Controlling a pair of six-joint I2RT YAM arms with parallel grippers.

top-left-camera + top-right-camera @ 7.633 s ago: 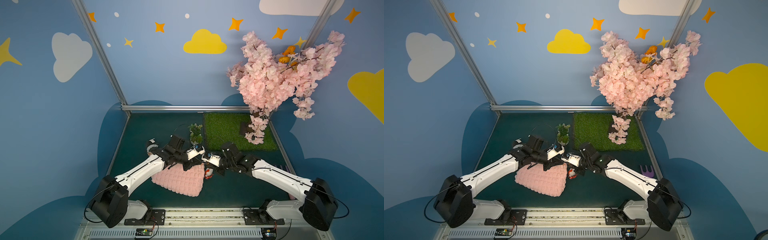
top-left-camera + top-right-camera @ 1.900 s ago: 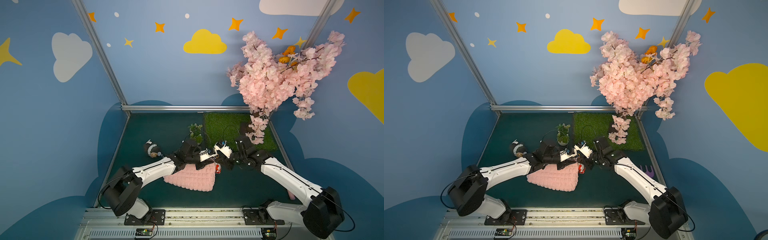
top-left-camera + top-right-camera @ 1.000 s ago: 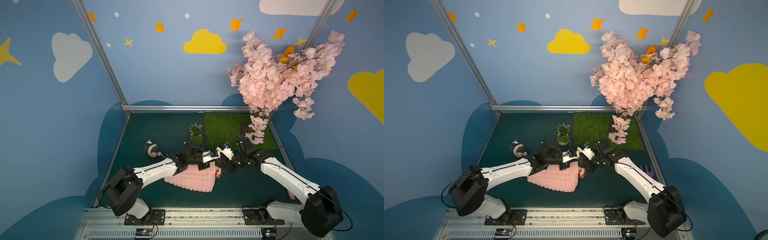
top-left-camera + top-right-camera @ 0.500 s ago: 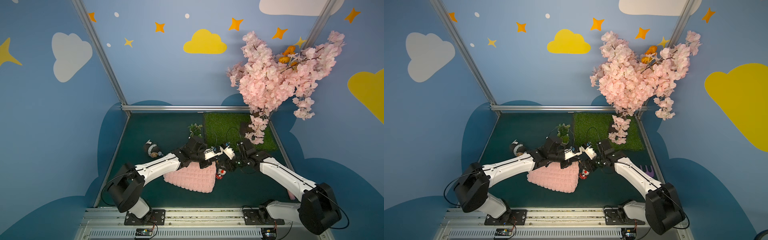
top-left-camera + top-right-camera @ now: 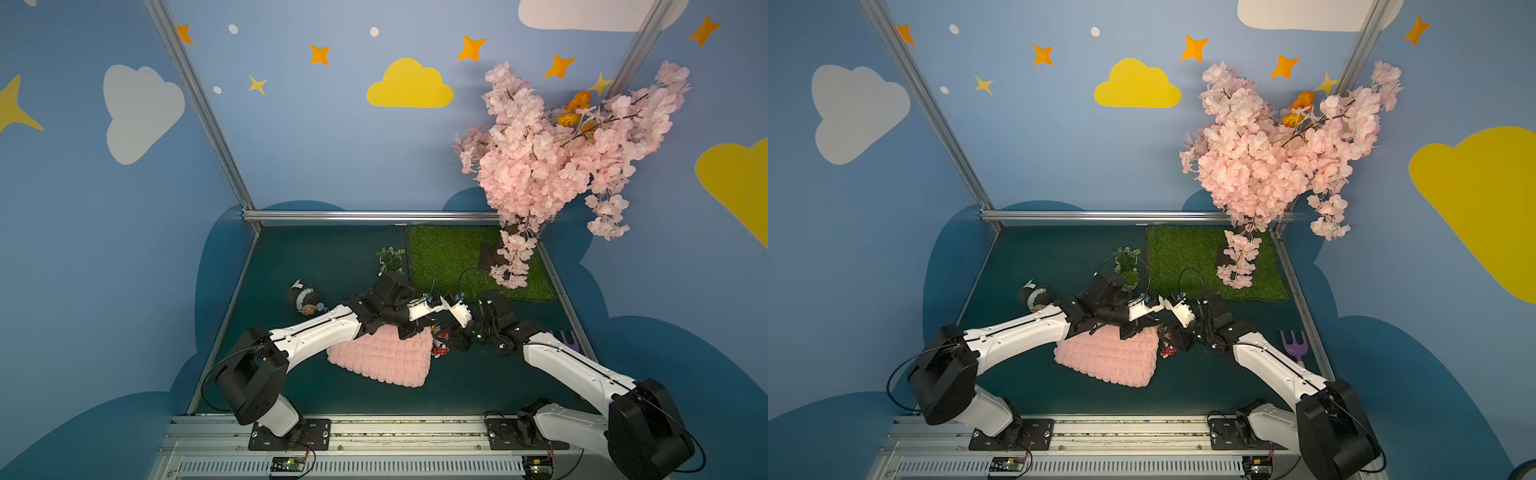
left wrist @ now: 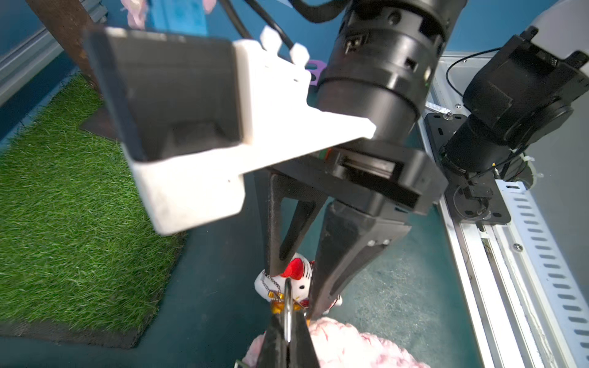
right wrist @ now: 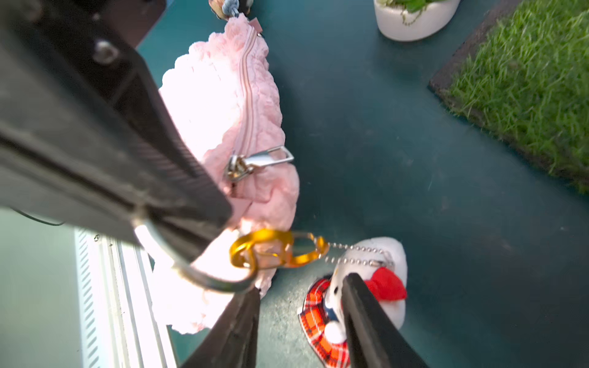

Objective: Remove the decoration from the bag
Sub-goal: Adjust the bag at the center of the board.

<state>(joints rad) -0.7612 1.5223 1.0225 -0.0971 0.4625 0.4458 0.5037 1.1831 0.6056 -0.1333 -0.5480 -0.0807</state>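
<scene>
The pink quilted bag [image 5: 386,357] [image 5: 1113,357] lies on the teal mat. My left gripper [image 6: 287,313] [image 5: 413,330] is shut on the silver ring [image 7: 197,274] at the bag's corner. A gold clip [image 7: 277,248] hangs on that ring, and a bead chain runs from the clip to the decoration [image 7: 395,255] [image 6: 299,283], a white cat charm with a red bow and plaid dress, lying on the mat beside the bag. My right gripper [image 7: 302,306] [image 5: 451,338] is open over the charm. One finger [image 7: 366,318] is in front of the charm's face, the other sits near the bag's corner.
The zip pull [image 7: 264,159] sticks out from the bag's edge. A dark plush [image 5: 305,299] lies at the left. A white plant pot [image 5: 1127,270] and a grass mat [image 5: 457,262] with a pink blossom tree [image 5: 561,158] stand behind. A purple fork [image 5: 1296,345] lies at the right.
My right gripper's jaws have spread apart from nearly closed. The left gripper stays shut on the ring, and both wrists and the bag's corner have shifted slightly to the right.
</scene>
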